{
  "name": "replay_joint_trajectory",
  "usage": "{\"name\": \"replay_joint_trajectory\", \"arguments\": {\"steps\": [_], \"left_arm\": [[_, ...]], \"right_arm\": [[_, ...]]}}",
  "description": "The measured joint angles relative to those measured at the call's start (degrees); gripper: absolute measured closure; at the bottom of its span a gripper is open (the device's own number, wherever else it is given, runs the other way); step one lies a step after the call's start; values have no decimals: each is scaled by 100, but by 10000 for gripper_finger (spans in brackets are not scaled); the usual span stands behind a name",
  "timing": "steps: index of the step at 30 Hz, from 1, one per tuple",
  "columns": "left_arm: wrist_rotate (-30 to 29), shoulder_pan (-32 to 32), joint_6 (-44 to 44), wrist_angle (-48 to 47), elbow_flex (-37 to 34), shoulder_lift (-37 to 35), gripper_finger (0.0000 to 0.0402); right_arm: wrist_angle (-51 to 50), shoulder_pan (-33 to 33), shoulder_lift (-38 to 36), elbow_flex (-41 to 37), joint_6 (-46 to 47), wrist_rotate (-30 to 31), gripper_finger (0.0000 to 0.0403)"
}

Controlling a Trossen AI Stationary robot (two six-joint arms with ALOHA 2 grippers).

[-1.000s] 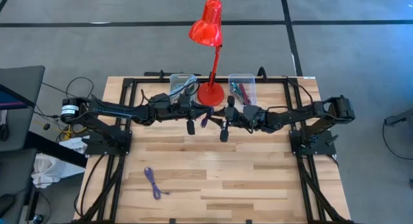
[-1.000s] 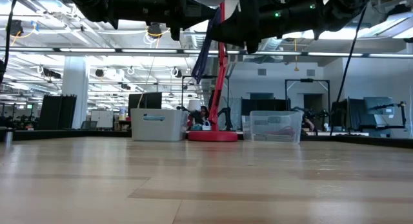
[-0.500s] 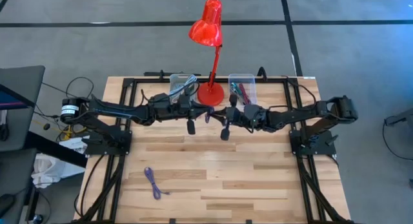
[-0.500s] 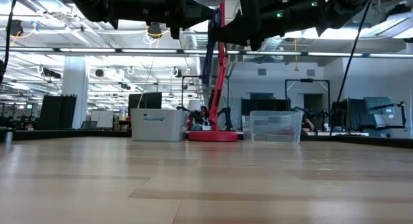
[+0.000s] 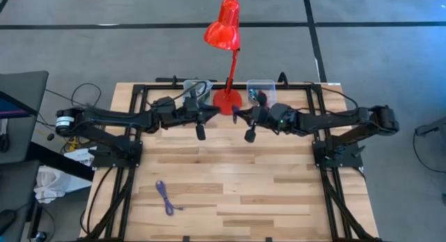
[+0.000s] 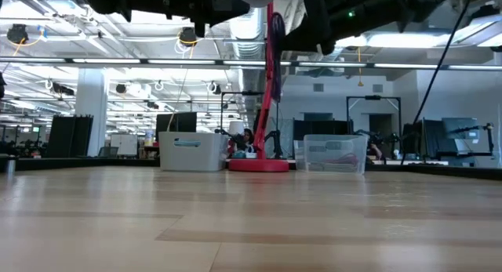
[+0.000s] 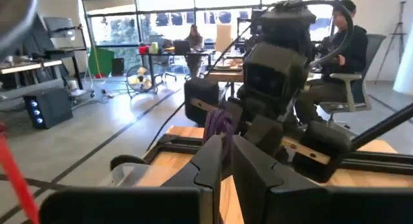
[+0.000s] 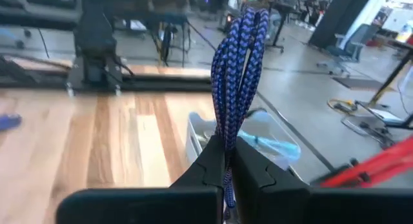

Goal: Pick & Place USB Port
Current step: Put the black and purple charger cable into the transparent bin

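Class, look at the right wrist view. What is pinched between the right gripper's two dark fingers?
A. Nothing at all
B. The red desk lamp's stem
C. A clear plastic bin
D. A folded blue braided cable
D: the right gripper is shut on a folded blue braided cable that stands up from between its fingers.

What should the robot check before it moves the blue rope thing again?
1. Right gripper shut on the blue-and-purple braided cable: ok.
2. Left gripper clear of the cable: cannot tell; a purple bit shows just past its fingers.
3. Cable lifted off the wooden table: ok.
4. Clear plastic bin by the right arm open on top: ok.
5. Red desk lamp close beside the raised cable: not ok, go round its pole.
6. Second purple cable lies on the table near the front: ok, out of the way.
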Motion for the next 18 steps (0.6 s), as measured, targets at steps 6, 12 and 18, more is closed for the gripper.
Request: {"name": "replay_joint_trajectory", "arguments": {"steps": [6, 12, 18], "left_arm": [[-22, -12, -44, -810, 4, -215, 366], [-96, -14, -53, -1065, 4, -256, 366], [-94, -14, -61, -1111, 4, -256, 366]], "right_arm": [[-640, -414, -266, 0, -89, 154, 402], [-1199, -1015, -529, 0, -145, 159, 403], [-1726, -1607, -665, 0, -149, 161, 403]]}}
